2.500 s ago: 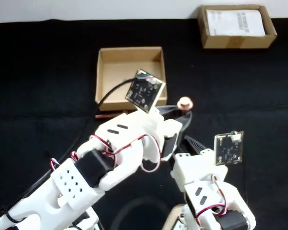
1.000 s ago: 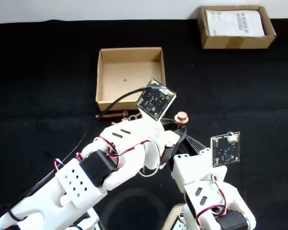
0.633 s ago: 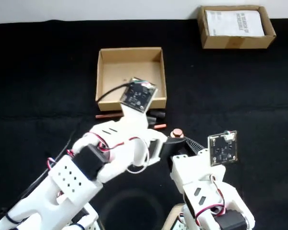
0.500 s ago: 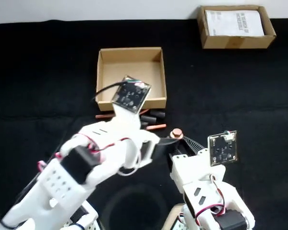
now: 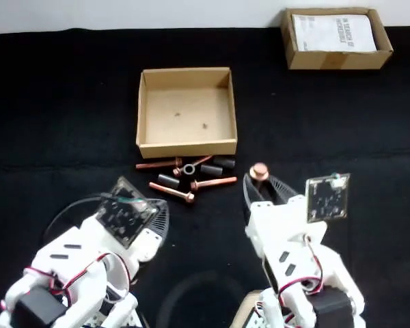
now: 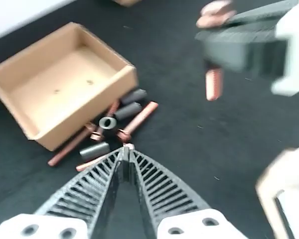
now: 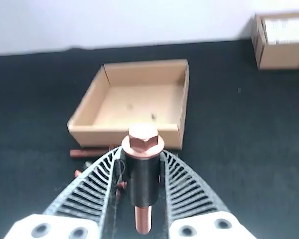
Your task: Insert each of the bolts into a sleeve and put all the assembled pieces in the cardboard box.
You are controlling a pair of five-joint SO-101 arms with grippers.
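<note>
My right gripper is shut on a black sleeve with a copper bolt standing through it, head up. In the high view this assembled piece hangs just right of the loose pile. The pile lies in front of the cardboard box: several copper bolts and black sleeves. The box holds no parts. My left gripper is shut with nothing in it, raised at the front left, short of the pile. The other arm's held bolt shows beyond it.
A second cardboard box with a white sheet inside sits at the far right corner. The black cloth covers the table; bare room lies left of the box and right of my right arm.
My left arm has pulled back from beside the right gripper to the front left, uncovering the pile of bolts and sleeves. The right gripper still holds the bolt in its sleeve.
</note>
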